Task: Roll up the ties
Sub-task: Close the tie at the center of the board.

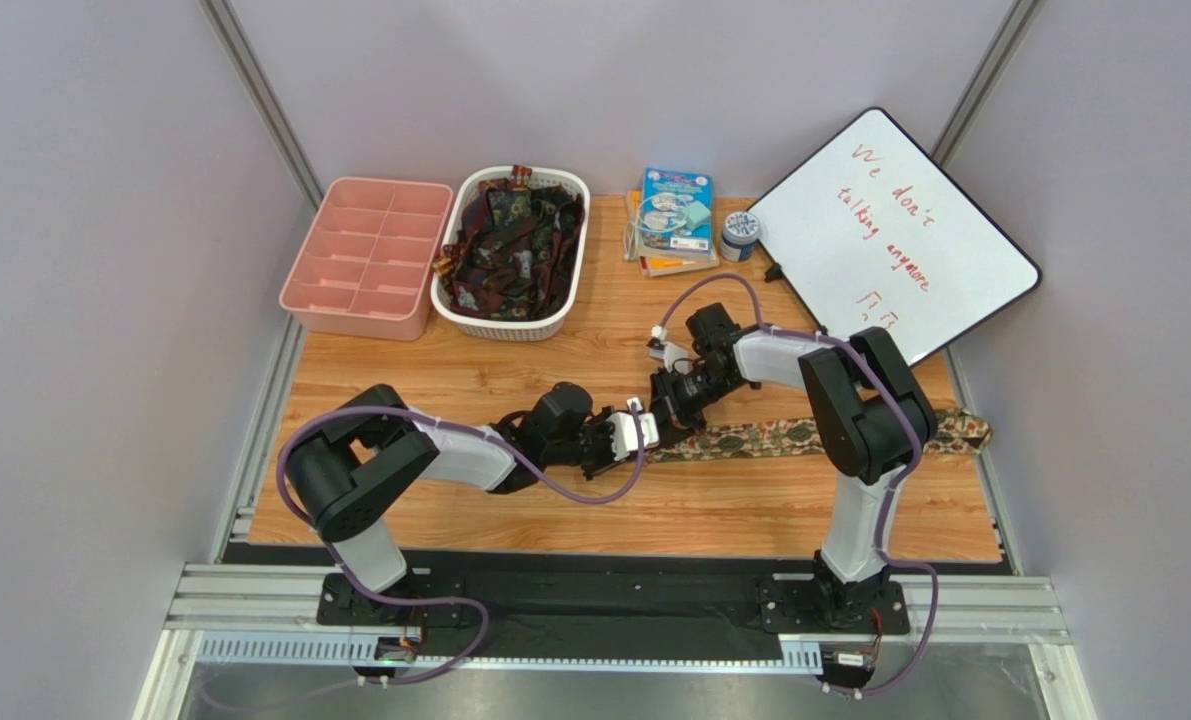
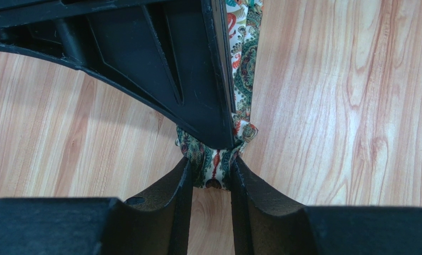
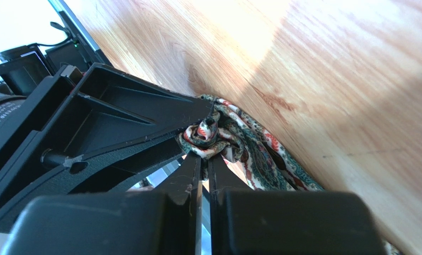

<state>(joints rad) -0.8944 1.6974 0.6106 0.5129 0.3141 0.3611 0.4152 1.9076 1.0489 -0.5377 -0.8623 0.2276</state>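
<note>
top external view: a long, narrow olive-and-tan patterned necktie is laid flat across the light wooden table, its far end reaching the table's right edge; the left gripper and right gripper are met at its left end, where only a small start of a roll is judged to be made, nearly the whole length being left to wind; a heap of dark red and black neckties is kept in a white slotted plastic basket, beside a pink compartmented plastic tray (so most of the task is judged undone); the grip itself is too small to be made out here.

left wrist view: the left gripper is seen clamped on the bunched tip of the necktie, fabric touching both fingers; much of the strip is covered by the right gripper's black finger.

right wrist view: the right gripper is seen with fingers pressed almost together, tips against a tight little coil of necktie; whether cloth is nipped between them cannot be told; the coil's left side is hidden by the left gripper's finger.
</note>
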